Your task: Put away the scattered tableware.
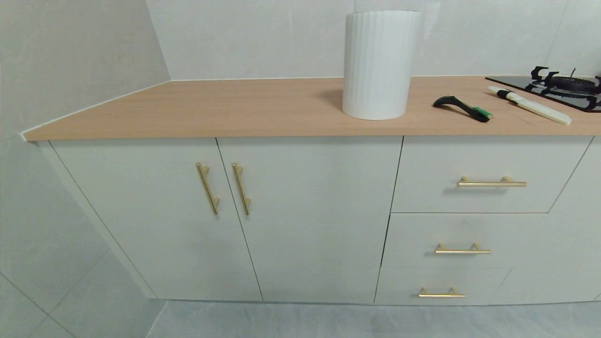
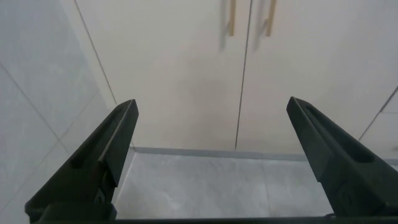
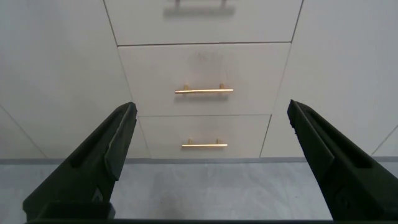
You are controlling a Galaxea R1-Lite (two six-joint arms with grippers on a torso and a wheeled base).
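Note:
On the wooden countertop (image 1: pixel 211 110) lie a black-handled brush with green bristles (image 1: pixel 463 108) and a white knife with a black band (image 1: pixel 530 104), both right of a tall white ribbed container (image 1: pixel 378 65). My left gripper (image 2: pixel 211 112) is open, low in front of the double cabinet doors (image 2: pixel 242 74), with nothing between its fingers. My right gripper (image 3: pixel 211 115) is open too, facing the lower drawers (image 3: pixel 205 78), also holding nothing.
Below the counter are two doors with gold handles (image 1: pixel 223 188) and three drawers with gold handles (image 1: pixel 491 183). A black stove burner (image 1: pixel 563 84) sits at the far right. A wall closes the left side. Grey floor (image 1: pixel 328 321) runs along the cabinet base.

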